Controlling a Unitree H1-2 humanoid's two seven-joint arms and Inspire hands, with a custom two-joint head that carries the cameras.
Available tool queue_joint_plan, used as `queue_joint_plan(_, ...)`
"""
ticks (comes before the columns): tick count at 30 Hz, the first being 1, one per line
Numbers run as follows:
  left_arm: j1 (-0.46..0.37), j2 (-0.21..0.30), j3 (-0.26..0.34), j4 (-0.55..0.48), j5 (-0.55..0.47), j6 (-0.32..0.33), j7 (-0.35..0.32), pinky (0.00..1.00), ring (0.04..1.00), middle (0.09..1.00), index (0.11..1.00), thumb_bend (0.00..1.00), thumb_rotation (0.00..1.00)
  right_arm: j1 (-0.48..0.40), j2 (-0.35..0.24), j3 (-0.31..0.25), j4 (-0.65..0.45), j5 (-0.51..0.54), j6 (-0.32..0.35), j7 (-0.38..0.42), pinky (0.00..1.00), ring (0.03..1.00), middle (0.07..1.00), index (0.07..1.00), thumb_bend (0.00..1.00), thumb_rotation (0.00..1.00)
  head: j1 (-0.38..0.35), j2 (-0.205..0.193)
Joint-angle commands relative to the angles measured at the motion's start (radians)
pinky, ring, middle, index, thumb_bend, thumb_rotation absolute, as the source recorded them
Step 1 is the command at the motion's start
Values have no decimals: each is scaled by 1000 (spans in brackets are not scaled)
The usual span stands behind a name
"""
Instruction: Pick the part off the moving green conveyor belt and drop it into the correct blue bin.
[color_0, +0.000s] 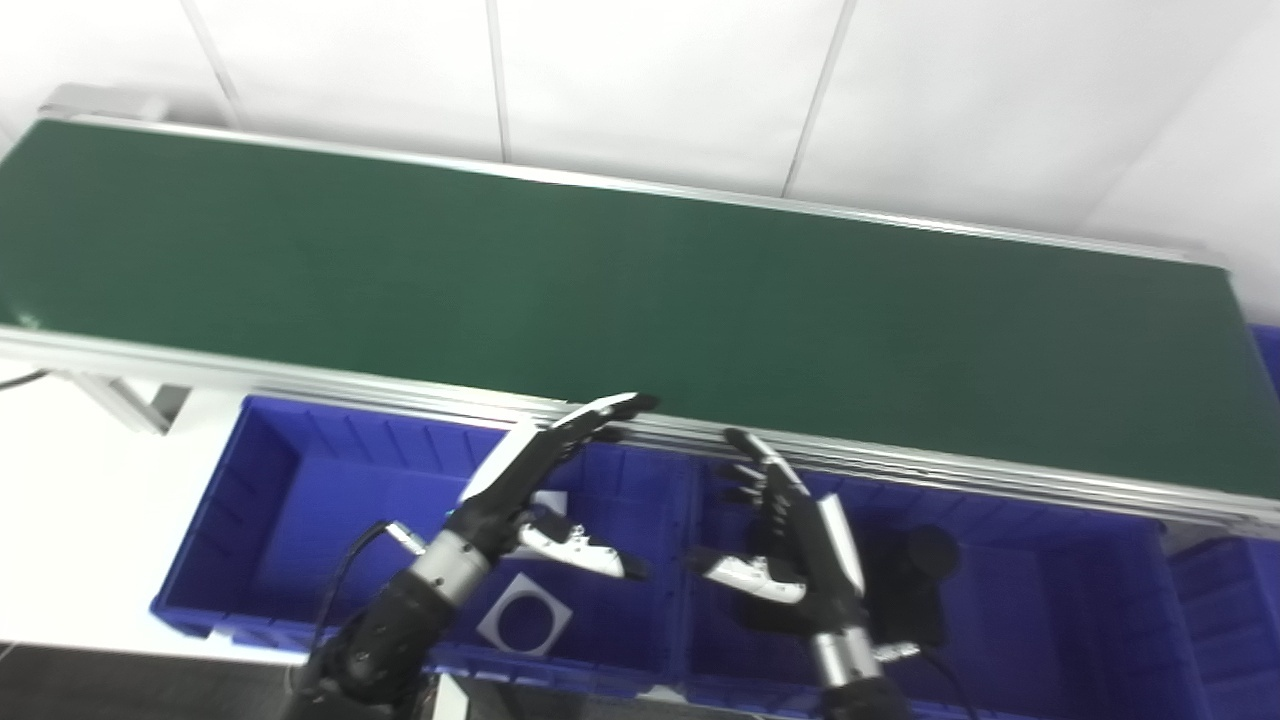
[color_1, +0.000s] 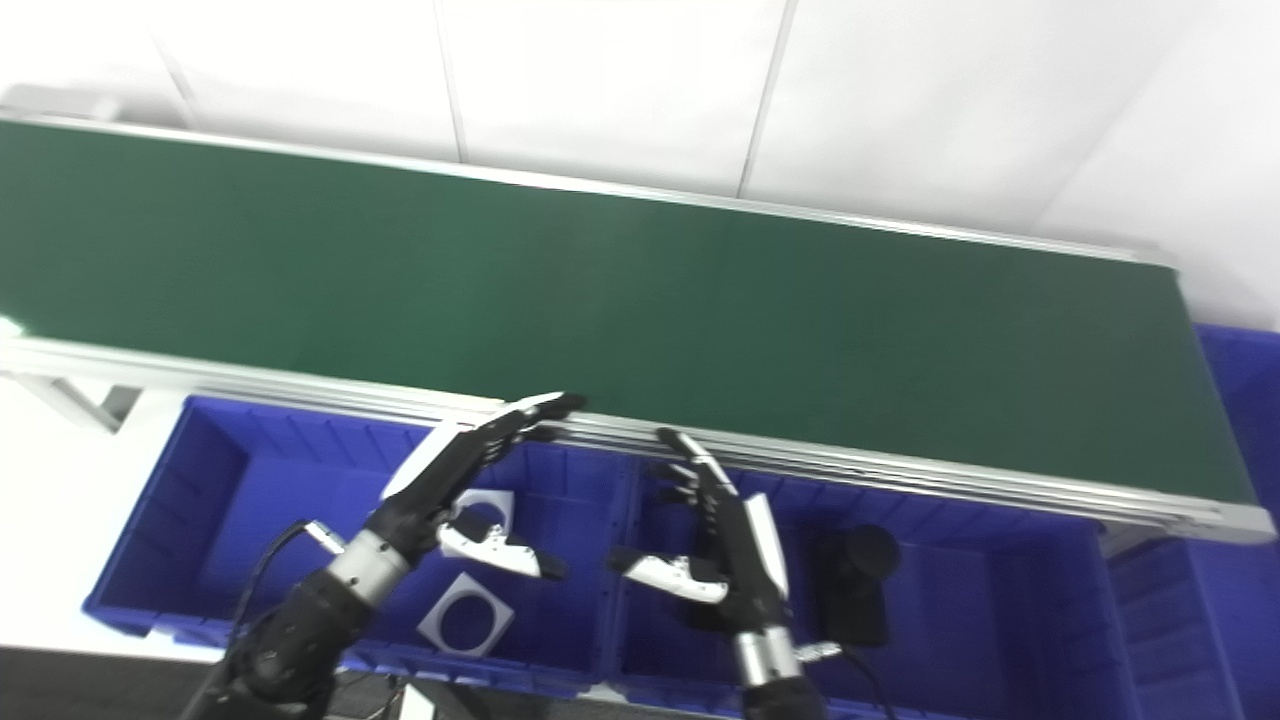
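Note:
The green conveyor belt (color_0: 620, 290) runs across the view and carries no part that I can see. My left hand (color_0: 535, 480) is open, fingers stretched toward the belt's near rail, above the left blue bin (color_0: 250, 520). My right hand (color_0: 790, 540) is open and empty above the right blue bin (color_0: 1060, 620). Two white square plates with round holes lie in the left bin, one close to its near wall, the other partly hidden behind my left hand (color_1: 483, 512). A black part (color_0: 915, 585) lies in the right bin.
The belt's aluminium near rail (color_0: 900, 465) runs just beyond both hands. Another blue bin (color_0: 1225, 620) stands at the far right. A white wall lies behind the belt.

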Motion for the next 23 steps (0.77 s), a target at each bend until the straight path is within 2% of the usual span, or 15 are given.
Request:
queue_joint_plan(1, -26, 3, 0, -9, 11, -51, 19, 815, 888, 896, 845, 910, 166, -17, 8, 14, -22, -14, -36, -40, 699, 795, 905, 853, 941, 459, -2, 1)
queue_joint_plan(9, -35, 5, 4, -1, 54, -41, 49, 817, 880, 883, 832, 898, 145, -21, -5, 52, -27, -20, -36, -90, 696, 811, 920, 865, 935, 476, 0, -5)
queue_joint_plan(19, -42, 2, 7, 18, 40, -45, 53, 780, 831, 837, 800, 890, 182, -26, -26, 75, -19, -8, -36, -116, 712, 825, 927, 870, 942, 477, 22, -16)
queue_joint_plan(23, -38, -1, 3, 25, 19, -54, 45, 761, 823, 828, 792, 876, 181, -28, -28, 78, -9, 2, -36, -120, 728, 826, 921, 864, 955, 476, 2, -21)
